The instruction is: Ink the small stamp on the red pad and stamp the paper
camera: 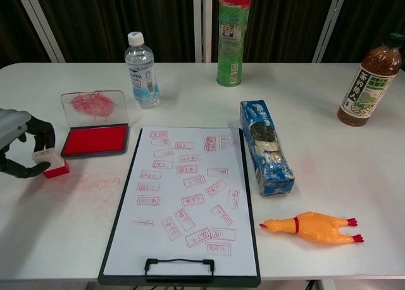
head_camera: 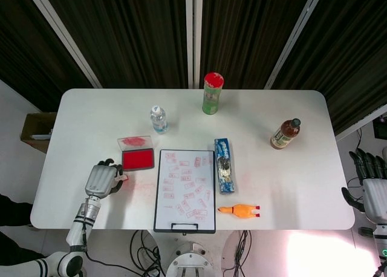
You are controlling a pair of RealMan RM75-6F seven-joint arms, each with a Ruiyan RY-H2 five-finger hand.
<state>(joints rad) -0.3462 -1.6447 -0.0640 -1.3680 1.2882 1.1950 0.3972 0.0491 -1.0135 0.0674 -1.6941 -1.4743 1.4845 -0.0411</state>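
The small stamp (camera: 52, 163), white on top with a red base, stands on the table left of the red ink pad (camera: 95, 140). My left hand (camera: 19, 148) curls around it, thumb and fingers pinching its white top; in the head view the left hand (head_camera: 101, 180) covers most of it. The paper (camera: 185, 195), on a black clipboard (camera: 178, 279), carries several red stamp prints. My right hand (head_camera: 374, 189) hangs off the table's right edge, fingers apart and holding nothing.
The pad's clear lid (camera: 93, 105) stands open behind it. A water bottle (camera: 142, 69), green canister (camera: 231, 40), tea bottle (camera: 369, 87), blue snack pack (camera: 266, 146) and rubber chicken (camera: 311, 228) stand around the clipboard. Red ink smears (camera: 95, 182) mark the table.
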